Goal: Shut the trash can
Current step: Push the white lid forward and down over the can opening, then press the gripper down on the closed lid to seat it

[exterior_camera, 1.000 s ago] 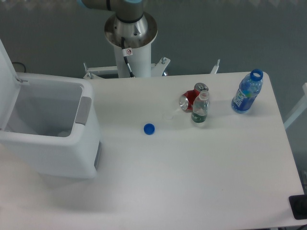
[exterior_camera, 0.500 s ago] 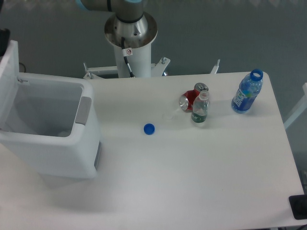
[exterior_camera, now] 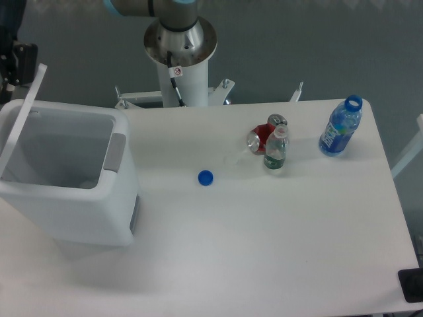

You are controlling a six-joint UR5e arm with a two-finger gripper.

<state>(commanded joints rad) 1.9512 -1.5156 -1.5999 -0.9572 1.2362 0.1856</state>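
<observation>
Camera view showed the trash can (exterior_camera: pixel 69 175) at the table's left edge, its lid (exterior_camera: pixel 23 115) swung from leaning outward to nearly upright, so closing seemed under way. The gripper (exterior_camera: pixel 13 56) sat behind the lid's top edge; whether its jaws were open or closed could not be told.

The arm (exterior_camera: pixel 153 6) is grey with a light-blue joint band. Its round silver base (exterior_camera: pixel 180 39) tops a white pedestal (exterior_camera: pixel 183 82), where a black cable (exterior_camera: pixel 176 89) and small red-marked sticker (exterior_camera: pixel 177 71) show.

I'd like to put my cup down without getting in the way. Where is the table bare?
Bare: the near half, between the trash can and the right edge. Crowded: around the red can, clear bottle, blue bottle and blue cap.
</observation>
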